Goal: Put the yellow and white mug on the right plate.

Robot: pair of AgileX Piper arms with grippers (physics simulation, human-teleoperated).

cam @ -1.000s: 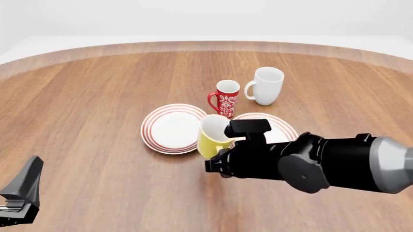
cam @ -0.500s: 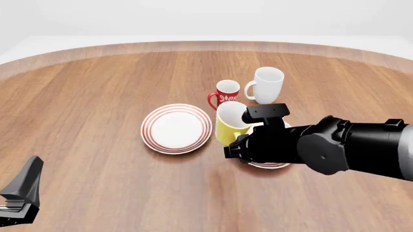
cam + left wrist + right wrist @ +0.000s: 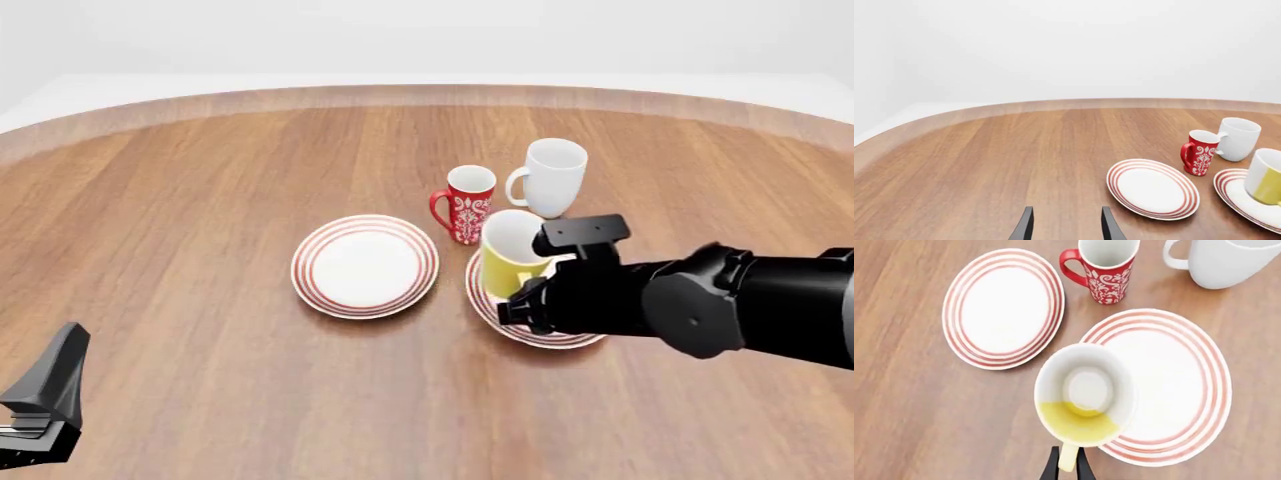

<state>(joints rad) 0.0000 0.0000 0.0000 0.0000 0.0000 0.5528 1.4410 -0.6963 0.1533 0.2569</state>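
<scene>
The yellow and white mug (image 3: 510, 257) is upright, its handle pinched by my right gripper (image 3: 1067, 465), which is shut on it. In the right wrist view the mug (image 3: 1085, 399) hangs over the left part of the right plate (image 3: 1174, 385), overlapping its rim; I cannot tell whether it touches. The right plate (image 3: 547, 335) is partly hidden by my black right arm (image 3: 681, 305). My left gripper (image 3: 1066, 227) is open and empty, low at the front left (image 3: 47, 400), far from the mug. The left wrist view shows the mug (image 3: 1267, 177) over the right plate (image 3: 1244, 197).
The left plate (image 3: 364, 265) lies just left of the right plate. A red white-patterned mug (image 3: 469, 203) and a larger white mug (image 3: 550, 177) stand right behind the plates. The round wooden table's (image 3: 200, 200) far edge curves behind them.
My right arm has carried the yellow mug rightward and a bit farther away, from the gap between the plates to over the right plate's left part. The left arm has not moved.
</scene>
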